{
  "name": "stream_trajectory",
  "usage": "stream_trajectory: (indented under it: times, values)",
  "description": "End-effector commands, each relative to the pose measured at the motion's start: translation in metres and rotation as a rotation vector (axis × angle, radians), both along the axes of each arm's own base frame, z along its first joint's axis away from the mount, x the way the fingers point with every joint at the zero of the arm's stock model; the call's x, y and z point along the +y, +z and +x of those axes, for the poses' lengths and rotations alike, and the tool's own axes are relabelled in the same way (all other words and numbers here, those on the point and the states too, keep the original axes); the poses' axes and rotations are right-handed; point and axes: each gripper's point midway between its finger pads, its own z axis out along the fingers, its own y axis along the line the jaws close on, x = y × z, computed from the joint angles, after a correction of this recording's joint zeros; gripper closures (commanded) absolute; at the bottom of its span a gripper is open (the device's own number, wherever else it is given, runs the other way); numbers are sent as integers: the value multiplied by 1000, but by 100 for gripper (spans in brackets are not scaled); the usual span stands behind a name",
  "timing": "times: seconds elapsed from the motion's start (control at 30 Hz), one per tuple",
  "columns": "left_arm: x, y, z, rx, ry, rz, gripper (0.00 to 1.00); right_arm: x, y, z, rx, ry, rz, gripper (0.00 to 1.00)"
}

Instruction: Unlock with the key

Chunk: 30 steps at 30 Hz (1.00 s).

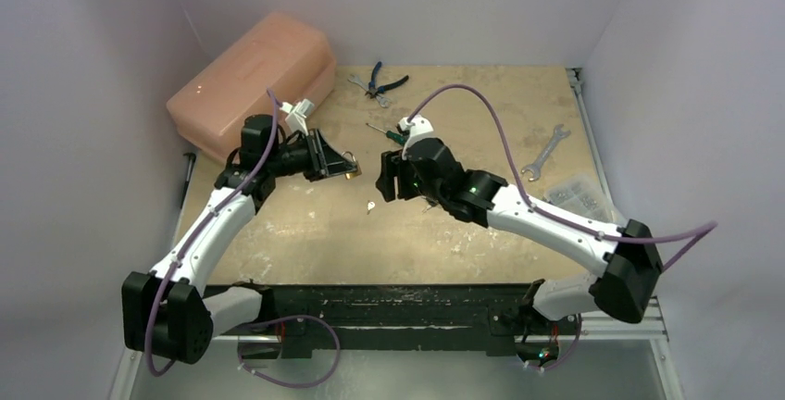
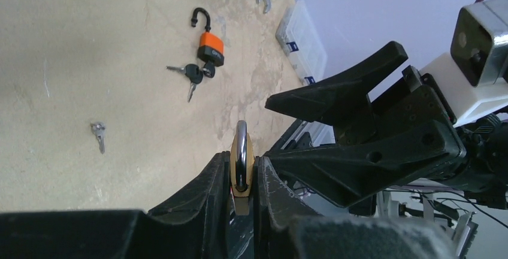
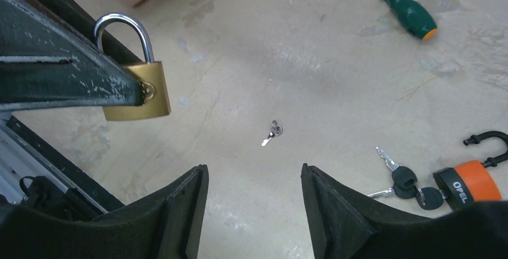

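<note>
My left gripper (image 1: 339,161) is shut on a brass padlock (image 1: 351,165) with a closed silver shackle and holds it above the table. The jaws clamp its body in the left wrist view (image 2: 241,166). It also shows in the right wrist view (image 3: 139,94). My right gripper (image 1: 387,178) is open and empty just right of the padlock, its fingers (image 3: 183,202) spread wide. A small silver key (image 1: 370,206) lies flat on the table below and between both grippers. It shows in the right wrist view (image 3: 272,133) and the left wrist view (image 2: 98,133).
An orange padlock (image 3: 470,181) with an open shackle and black-headed keys (image 3: 407,181) lies under my right arm. A pink case (image 1: 255,71) stands at the back left. Pliers (image 1: 384,83), a green screwdriver (image 1: 381,131), a wrench (image 1: 544,152) and a clear box (image 1: 581,194) lie around.
</note>
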Motion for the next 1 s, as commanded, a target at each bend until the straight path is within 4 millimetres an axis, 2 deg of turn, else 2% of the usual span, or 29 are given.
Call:
stream_trajectory:
  times: [0.0, 0.2, 0.33, 0.5, 0.73, 0.97]
  values:
    - [-4, 0, 4, -28, -39, -35, 100, 20, -4, 9, 50, 30, 2, 36]
    - [-8, -13, 11, 42, -27, -95, 100, 37, -38, 23, 113, 27, -64, 41]
    - [-3, -33, 16, 115, 8, -99, 100, 44, -51, 26, 134, 37, -72, 43]
    - [10, -48, 24, 106, 78, -30, 100, 54, -69, 26, 176, 56, -80, 45]
    - [24, -67, 23, 115, 136, 83, 100, 65, -98, 29, 234, 63, -111, 48]
    - [48, -120, 16, 224, 266, 216, 100, 68, -125, 43, 248, 17, -179, 49]
